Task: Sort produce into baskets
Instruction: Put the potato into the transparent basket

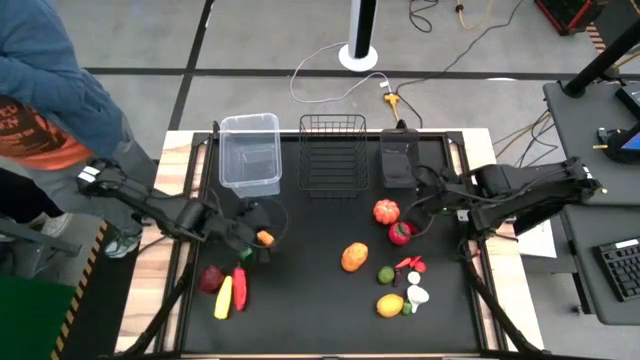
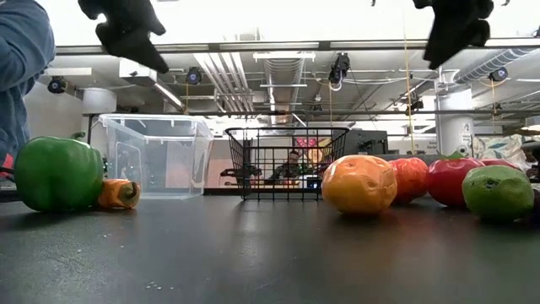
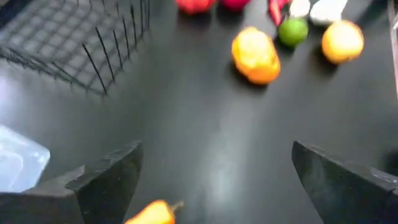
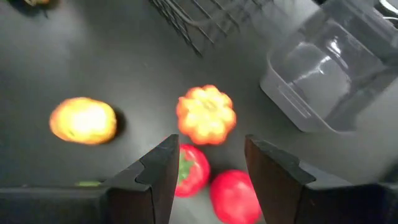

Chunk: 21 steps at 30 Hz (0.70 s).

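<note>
Produce lies scattered on the black table (image 1: 320, 300), none of it in the three baskets at the far edge: the clear plastic tub (image 1: 250, 153), the black wire-mesh basket (image 1: 331, 155) and the small dark bin (image 1: 398, 158). The left gripper (image 1: 262, 243) hangs above the mat with its fingers (image 3: 109, 177) spread wide and nothing between them; a small orange pepper (image 1: 265, 238) lies just under it, cut off at the edge of the left wrist view. The right gripper (image 4: 208, 177) hovers with its fingers about half apart, gripping nothing, over a red tomato-like piece (image 4: 189, 171) beside a second red piece (image 4: 235, 196); an orange pumpkin-shaped piece (image 4: 206, 115) sits just beyond them. From above, the right gripper's tips are hard to make out against the dark arm. Near the left arm lie a dark red fruit (image 1: 210, 277), a yellow banana-like piece (image 1: 224, 297) and a red chili (image 1: 240, 288). The green pepper (image 2: 57, 174) shows mainly in the low view.
</note>
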{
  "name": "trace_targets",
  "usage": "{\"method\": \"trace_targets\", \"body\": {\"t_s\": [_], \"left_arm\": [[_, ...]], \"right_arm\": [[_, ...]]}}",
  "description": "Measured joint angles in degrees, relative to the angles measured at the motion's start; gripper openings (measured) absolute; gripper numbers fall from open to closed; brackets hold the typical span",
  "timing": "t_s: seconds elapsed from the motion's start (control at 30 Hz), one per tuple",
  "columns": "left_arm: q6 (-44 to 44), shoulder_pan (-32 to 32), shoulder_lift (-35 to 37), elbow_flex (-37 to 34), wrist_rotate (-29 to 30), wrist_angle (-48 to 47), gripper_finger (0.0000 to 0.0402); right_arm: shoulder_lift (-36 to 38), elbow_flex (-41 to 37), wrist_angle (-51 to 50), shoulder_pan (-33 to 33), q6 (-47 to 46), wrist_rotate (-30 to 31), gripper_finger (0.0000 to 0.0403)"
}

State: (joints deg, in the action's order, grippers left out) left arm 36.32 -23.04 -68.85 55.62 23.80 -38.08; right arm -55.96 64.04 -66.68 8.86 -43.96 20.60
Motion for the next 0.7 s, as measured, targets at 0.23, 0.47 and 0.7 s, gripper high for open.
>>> {"method": "trace_targets", "body": {"t_s": [0.23, 0.47, 0.7], "left_arm": [[0.4, -2.4, -6.4, 4.7, -0.7, -0.4, 0.0359], [-1.3, -6.9, -11.0, 10.0, 4.7, 1.6, 0.0337], [-1.2, -8.6, -14.3, 11.4, 9.6, 1.7, 0.0336]], "right_arm": [[-5.5, 6.6, 0.7, 0.0, 0.3, -1.5, 0.0173], [-12.5, 9.4, 1.6, 1.7, 7.6, -8.2, 0.0173], [-18.3, 8.9, 5.6, 6.5, 16.7, -8.6, 0.0173]]}}
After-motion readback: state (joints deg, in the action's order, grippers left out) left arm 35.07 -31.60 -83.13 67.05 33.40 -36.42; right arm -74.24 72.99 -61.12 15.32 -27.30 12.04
